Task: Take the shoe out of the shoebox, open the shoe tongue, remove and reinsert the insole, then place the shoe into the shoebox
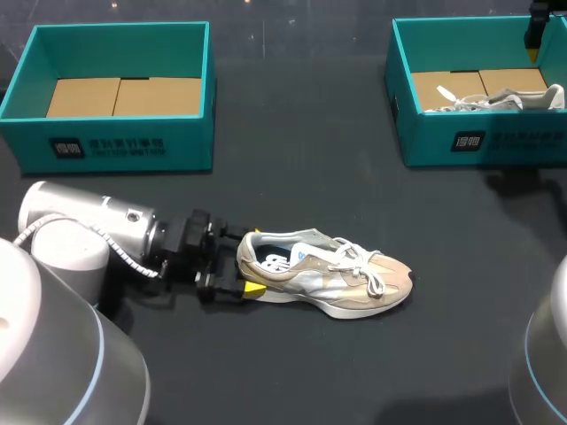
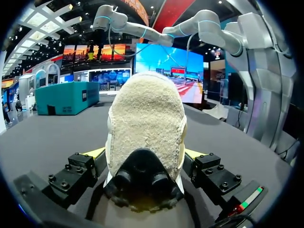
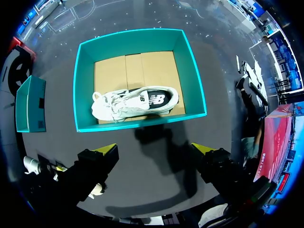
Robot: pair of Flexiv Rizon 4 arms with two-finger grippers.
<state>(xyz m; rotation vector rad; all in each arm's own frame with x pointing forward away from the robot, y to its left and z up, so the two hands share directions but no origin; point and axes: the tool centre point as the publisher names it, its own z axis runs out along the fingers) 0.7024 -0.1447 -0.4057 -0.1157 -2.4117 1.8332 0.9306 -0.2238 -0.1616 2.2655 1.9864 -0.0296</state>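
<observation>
Beige shoe (image 1: 332,274) lies on the desk (image 1: 310,372), toe pointing away from the left gripper (image 2: 143,153), which clasps its heel from both sides. Well apart, the right gripper (image 3: 154,149) hangs open over the shoebox (image 3: 192,76).

A shoe (image 1: 328,279) lies on the table (image 1: 354,204), heel clamped between the left gripper's (image 1: 251,261) fingers, toe pointing ahead of it, while a second shoe (image 3: 137,102) lies in the shoebox (image 3: 85,85) just ahead of the right gripper (image 3: 154,148).

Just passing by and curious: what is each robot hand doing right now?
Left gripper: fingers closed on the beige shoe at its heel.
Right gripper: open, holding nothing.
</observation>
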